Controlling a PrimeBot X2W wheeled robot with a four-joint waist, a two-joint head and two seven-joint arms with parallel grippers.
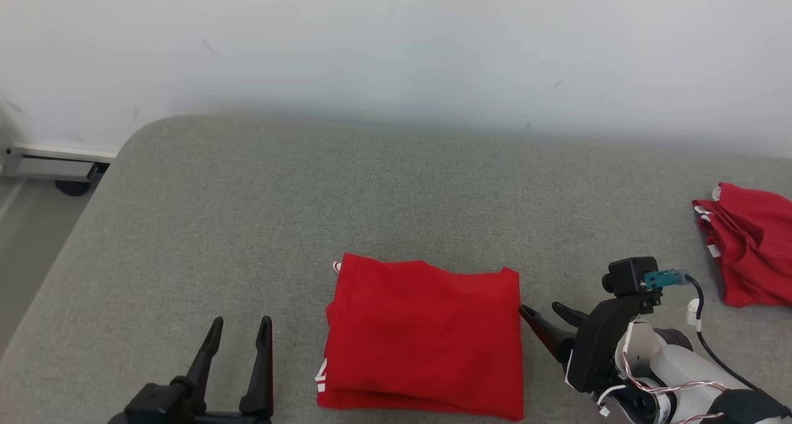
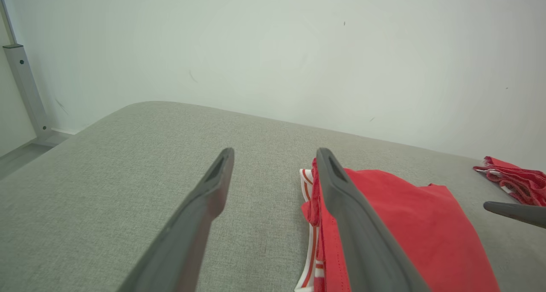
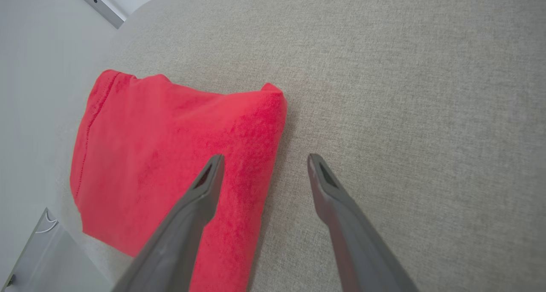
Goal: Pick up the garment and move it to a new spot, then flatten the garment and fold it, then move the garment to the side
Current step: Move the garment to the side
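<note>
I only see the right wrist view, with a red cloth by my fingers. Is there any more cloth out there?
Observer: Yes, a second red garment lies crumpled far to the right.
Operator: What's on the other side?
Observer: The left gripper, open, left of the folded garment and apart from it.
Operator: Is that one all red?
Observer: No, striped trim, white and red, peeks out at its left edge.
</note>
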